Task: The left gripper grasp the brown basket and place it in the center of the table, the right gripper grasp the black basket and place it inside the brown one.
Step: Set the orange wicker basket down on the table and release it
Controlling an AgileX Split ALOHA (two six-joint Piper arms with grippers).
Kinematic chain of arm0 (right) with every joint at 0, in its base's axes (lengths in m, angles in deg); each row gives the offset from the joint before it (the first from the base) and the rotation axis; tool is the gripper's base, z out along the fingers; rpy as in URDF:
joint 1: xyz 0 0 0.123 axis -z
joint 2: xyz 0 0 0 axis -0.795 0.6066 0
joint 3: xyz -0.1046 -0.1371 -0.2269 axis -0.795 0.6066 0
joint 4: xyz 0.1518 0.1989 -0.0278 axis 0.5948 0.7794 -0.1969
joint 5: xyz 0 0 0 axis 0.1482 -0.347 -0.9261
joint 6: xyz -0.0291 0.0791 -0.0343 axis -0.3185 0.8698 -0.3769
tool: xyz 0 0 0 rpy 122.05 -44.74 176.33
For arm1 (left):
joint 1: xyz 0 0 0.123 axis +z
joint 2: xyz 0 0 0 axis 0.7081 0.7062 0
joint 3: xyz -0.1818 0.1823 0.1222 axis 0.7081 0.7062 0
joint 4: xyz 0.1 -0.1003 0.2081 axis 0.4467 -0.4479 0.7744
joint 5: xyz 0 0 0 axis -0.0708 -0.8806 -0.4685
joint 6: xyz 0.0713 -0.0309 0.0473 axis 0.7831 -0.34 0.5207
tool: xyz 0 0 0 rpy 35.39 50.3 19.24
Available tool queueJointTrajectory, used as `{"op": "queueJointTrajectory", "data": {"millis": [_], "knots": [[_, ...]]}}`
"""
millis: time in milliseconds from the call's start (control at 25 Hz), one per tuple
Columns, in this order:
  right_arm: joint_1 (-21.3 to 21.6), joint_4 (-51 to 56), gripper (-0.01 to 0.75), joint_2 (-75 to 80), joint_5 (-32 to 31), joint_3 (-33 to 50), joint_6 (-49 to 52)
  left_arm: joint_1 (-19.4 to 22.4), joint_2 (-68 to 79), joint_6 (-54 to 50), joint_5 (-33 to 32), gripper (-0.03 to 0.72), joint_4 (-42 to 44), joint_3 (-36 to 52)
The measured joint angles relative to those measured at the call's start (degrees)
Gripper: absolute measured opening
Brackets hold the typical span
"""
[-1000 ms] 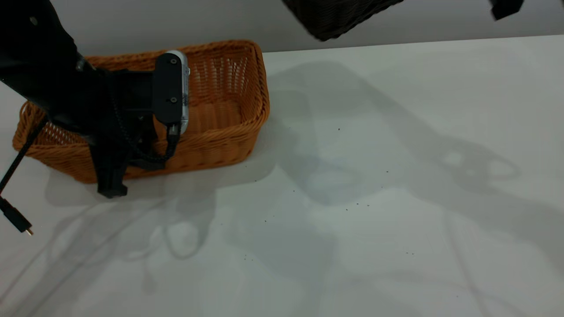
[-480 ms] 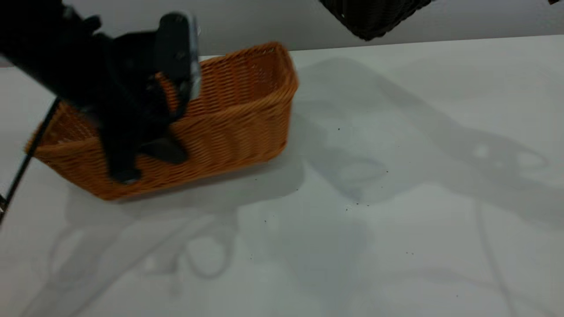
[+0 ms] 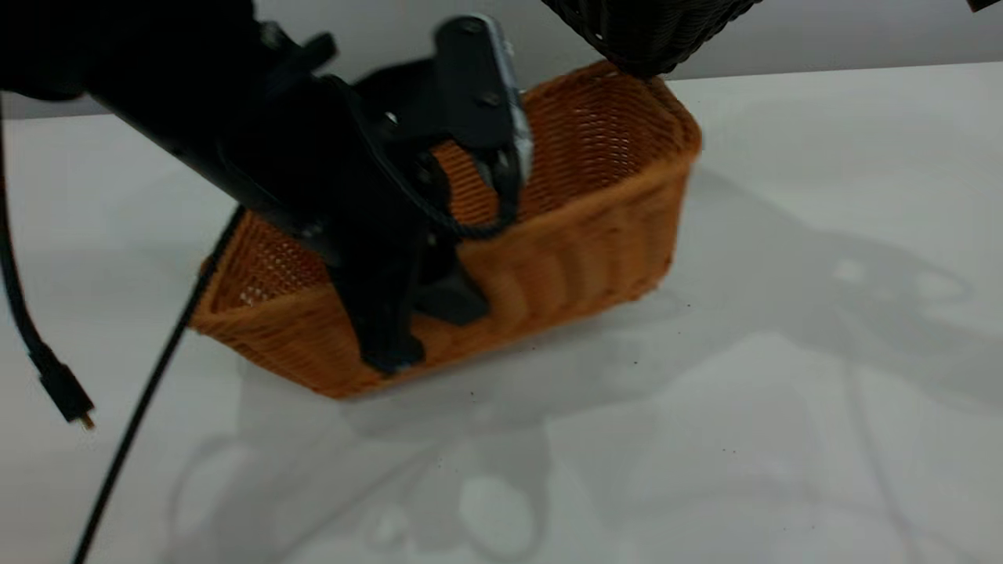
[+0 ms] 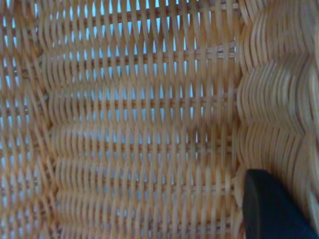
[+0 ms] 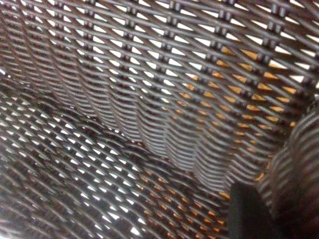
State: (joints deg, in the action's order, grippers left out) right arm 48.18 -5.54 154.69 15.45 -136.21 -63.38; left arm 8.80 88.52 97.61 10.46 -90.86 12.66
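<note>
Since a second ago I've dragged the brown basket [image 3: 548,235] from the table's [image 3: 823,313] 10 o'clock corner toward centre; the black basket [image 3: 650,31] has slid right along the top edge.

Left gripper [image 3: 407,313]: clamped across the brown basket's near long wall, one finger outside, one inside; my wrist view shows a fingertip [image 4: 271,206] against the inner weave. Basket looks tilted, far right end higher, near left corner low. I can't tell if that corner touches the table.

Right gripper: out of the exterior view. Its wrist view shows a dark finger [image 5: 246,211] inside the black basket's weave, so I judge it closed on that wall, with orange showing through the gaps. So the brown basket is already below it.

Key relation: the black basket hangs at 12 o'clock, its lowest corner just above the brown basket's far right rim, at about 1 o'clock from my left gripper. Brown basket's long axis runs roughly 8 to 2 o'clock.

My judgement: brown isn't set down yet. It needs a bit more travel toward 4 o'clock, levelling, then release. Left arm is nearer the drop point and the right must wait, or rim clips rim.
</note>
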Motion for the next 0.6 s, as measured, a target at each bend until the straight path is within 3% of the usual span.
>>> {"op": "queueJointTrajectory", "data": {"millis": [600], "knots": [[0.0, 0.08, 0.211, 0.0, 0.48, 0.0, -0.15, -5.71, 5.59, 0.1, 0.89, 0.092, -1.54, 0.0]]}}
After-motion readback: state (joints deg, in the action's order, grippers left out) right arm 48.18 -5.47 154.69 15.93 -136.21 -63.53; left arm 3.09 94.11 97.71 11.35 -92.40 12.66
